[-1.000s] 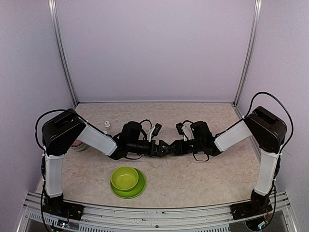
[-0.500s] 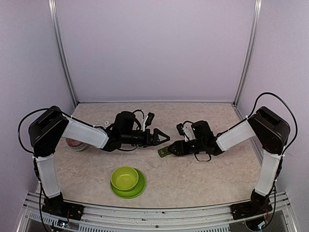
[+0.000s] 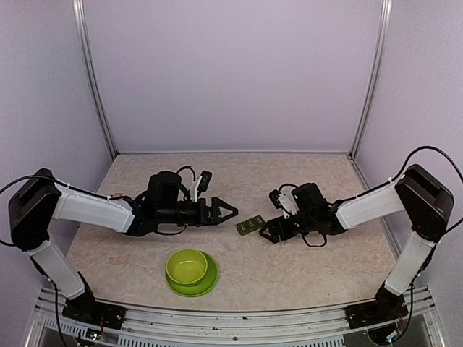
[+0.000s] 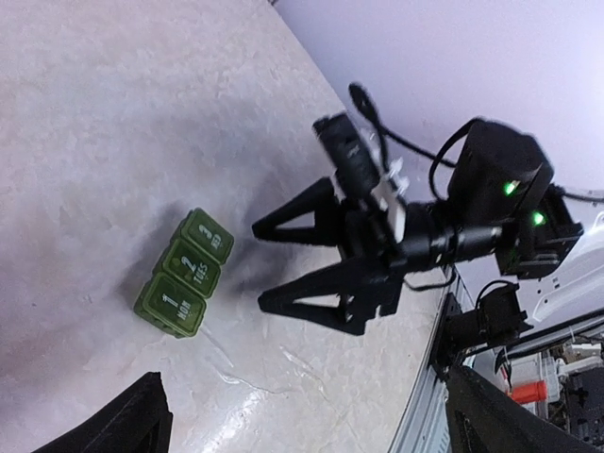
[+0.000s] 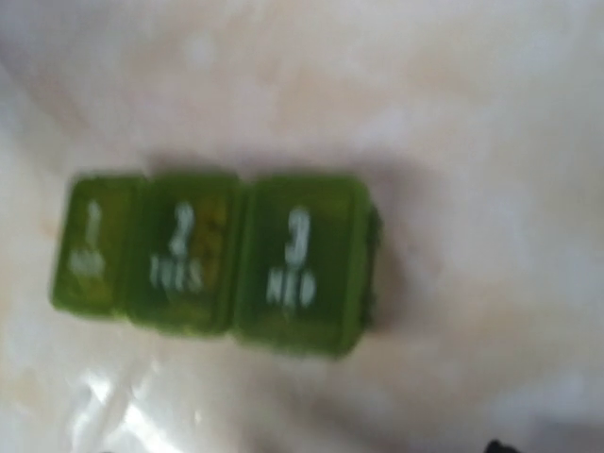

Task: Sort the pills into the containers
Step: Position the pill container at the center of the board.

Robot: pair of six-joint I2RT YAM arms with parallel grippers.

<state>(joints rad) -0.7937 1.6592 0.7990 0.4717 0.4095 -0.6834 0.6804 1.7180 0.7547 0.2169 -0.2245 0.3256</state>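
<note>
The pill box (image 3: 249, 225) lies flat on the table (image 3: 304, 181), just right of centre in the top view, lids up. It sits in the gap between the 2 grippers and touches neither. That spot looks chosen so either arm can reach it, and lying flat keeps the 3 lids facing up for opening.

The left gripper (image 3: 230, 212) points at the box from the left with its jaws spread as wide as they go and nothing between them. In its own wrist view only its 2 fingertips show, at the bottom corners. The right gripper (image 4: 260, 266) faces the box from the other side, near but apart, jaws also spread wide and empty. With both empty and aimed at the box, I judge the next move is on its lids.

The lids read 1 MON, 2 TUES and 3 WED, and all 3 look shut. The right wrist view is blurred. A yellowish patch shows under lid 2, and I cannot tell if it is a pill.

No loose pills show anywhere. The lime bowl (image 3: 187, 266) on its plate (image 3: 210, 280), lower centre, is too small to tell if it holds any.
</note>
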